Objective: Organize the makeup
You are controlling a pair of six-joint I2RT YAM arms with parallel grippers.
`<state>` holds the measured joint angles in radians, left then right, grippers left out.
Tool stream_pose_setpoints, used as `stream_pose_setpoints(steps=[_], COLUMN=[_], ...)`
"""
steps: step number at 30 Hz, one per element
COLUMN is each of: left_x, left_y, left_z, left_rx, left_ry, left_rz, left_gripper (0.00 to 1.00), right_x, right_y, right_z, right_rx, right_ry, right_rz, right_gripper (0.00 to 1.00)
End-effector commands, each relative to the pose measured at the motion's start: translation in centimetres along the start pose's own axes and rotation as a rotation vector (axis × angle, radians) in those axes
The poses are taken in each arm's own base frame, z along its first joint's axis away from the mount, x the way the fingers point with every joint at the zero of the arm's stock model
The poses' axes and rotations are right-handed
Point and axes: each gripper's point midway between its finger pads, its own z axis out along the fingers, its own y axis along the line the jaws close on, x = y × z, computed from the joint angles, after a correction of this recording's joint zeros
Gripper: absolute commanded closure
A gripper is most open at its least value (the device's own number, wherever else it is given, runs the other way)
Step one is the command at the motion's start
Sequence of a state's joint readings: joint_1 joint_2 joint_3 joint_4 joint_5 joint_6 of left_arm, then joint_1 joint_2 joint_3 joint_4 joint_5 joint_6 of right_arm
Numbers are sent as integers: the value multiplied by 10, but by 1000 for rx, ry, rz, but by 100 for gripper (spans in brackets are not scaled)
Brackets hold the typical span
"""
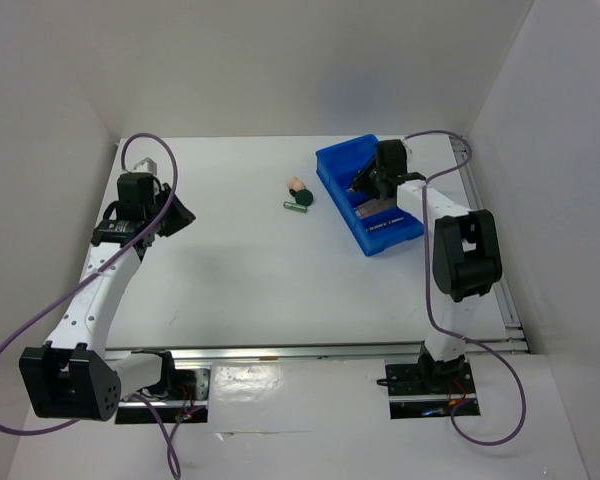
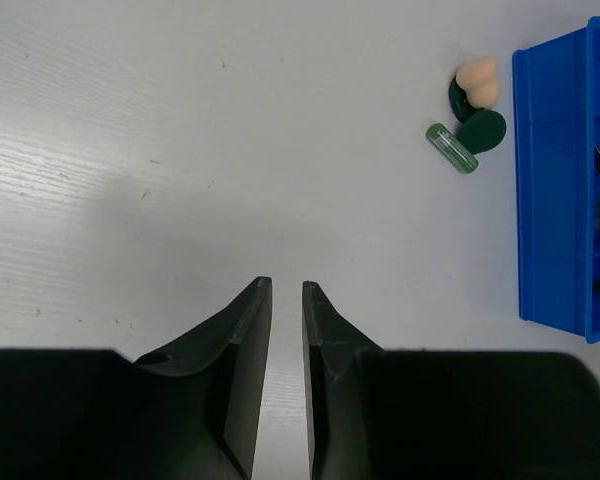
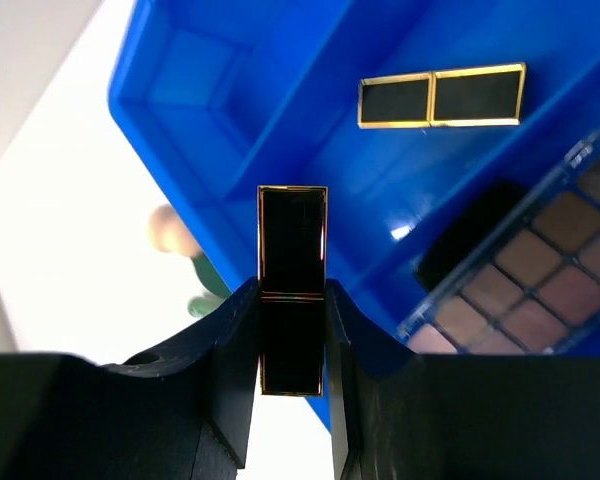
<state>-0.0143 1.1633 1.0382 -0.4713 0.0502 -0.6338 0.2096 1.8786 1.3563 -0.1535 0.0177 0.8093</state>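
A black-gold lipstick tube [image 3: 292, 240] is clamped end-up between the fingers of the right tool [image 3: 292, 300], its gold-edged seam level with the fingertips. It hangs over the blue bin [image 3: 210, 90], above the wall on the side that faces the loose pieces on the bench. Inside the bin a second lipstick tube [image 3: 442, 97] lies flat on the floor of a compartment. Past a divider a pinkish-brown palette [image 3: 525, 280] rests with its clear lid up, over a black thing [image 3: 460, 235] (only its rounded edge shows, so what it is cannot be told).

The bin stands near the far right corner of the bench [image 1: 240, 260], set at a slant to its edges. Just to its left, toward the far edge, three pieces lie in a tight cluster: a beige sponge [image 2: 478, 80], a round green piece [image 2: 481, 131] beside it, and a green tube [image 2: 451, 147] on its side at the round piece's rim. None of them touches the bin.

The left tool [image 2: 287, 290] hangs over the left side of the bench, well apart from the cluster, its fingers a narrow gap apart with only bare bench showing between them.
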Motion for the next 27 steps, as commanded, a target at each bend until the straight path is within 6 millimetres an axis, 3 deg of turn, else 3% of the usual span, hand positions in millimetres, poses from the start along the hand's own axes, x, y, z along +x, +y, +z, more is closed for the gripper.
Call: stream_pose_setpoints(steps=[1, 6, 11, 13, 15, 17, 19, 20, 21, 22, 23, 27], left_x=[-4, -6, -7, -5, -8, -15, -14, -12, -12, -12, -11, -13], left_y=[-1, -2, 0, 2, 0, -4, -3, -2, -2, -2, -1, -4], left_z=[-3, -6, -6, -6, -5, -8, -6, -3, -3, -3, -1, -2], left_rx=[11, 16, 10, 5, 6, 16, 11, 6, 6, 6, 1, 14], left_ry=[-20, -28, -32, -25, -26, -43, -35, -27, -27, -27, -20, -22], left_rz=[-10, 0, -5, -6, -6, 5, 4, 4, 4, 4, 3, 4], left_gripper=[67, 67, 67, 67, 67, 67, 67, 67, 67, 67, 67, 69], right_x=[-48, -57, -66, -66, -74, -65, -65, -50, -36, -35, -16, 26], right_y=[28, 21, 16, 16, 22, 27, 52, 67, 69, 89, 103, 133], right_z=[4, 27, 37, 37, 28, 21, 4, -2, -5, -17, -22, -34], right_rx=[-81, -39, -31, -31, -43, -51, -115, -149, -172, -239, -272, -343], right_ry=[-122, -109, -109, -109, -133, -140, -187, -188, -171, -208, -203, -155], right_rz=[106, 118, 110, 110, 83, -1, -115, -241, -314, -381, -493, -703], right_gripper=[85, 65, 27, 20, 19, 26, 37, 40, 42, 42, 44, 43])
